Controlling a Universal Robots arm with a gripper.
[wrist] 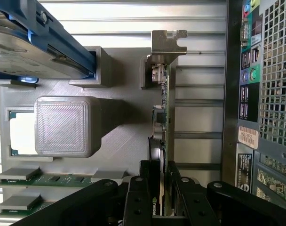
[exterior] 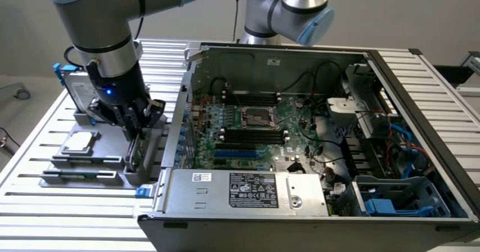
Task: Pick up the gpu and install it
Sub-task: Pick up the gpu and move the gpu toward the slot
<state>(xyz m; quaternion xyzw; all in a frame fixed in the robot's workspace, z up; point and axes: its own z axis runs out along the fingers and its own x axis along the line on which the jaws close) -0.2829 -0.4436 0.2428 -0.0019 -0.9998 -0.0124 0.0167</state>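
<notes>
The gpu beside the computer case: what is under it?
The gpu stands on edge in the grey fixture, which lies on the slatted table. The gripper covers one end, and the card's lower edge cannot be seen.

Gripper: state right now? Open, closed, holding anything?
Gripper: shut on the gpu, which stands on edge in the grey holder beside the computer case.

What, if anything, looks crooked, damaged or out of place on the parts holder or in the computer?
Nothing stands out. The gpu stands straight on its edge in the gray holder, with the gripper down over it. The hard drive sits in its own slot, and nothing looks damaged in the open computer case.
</notes>
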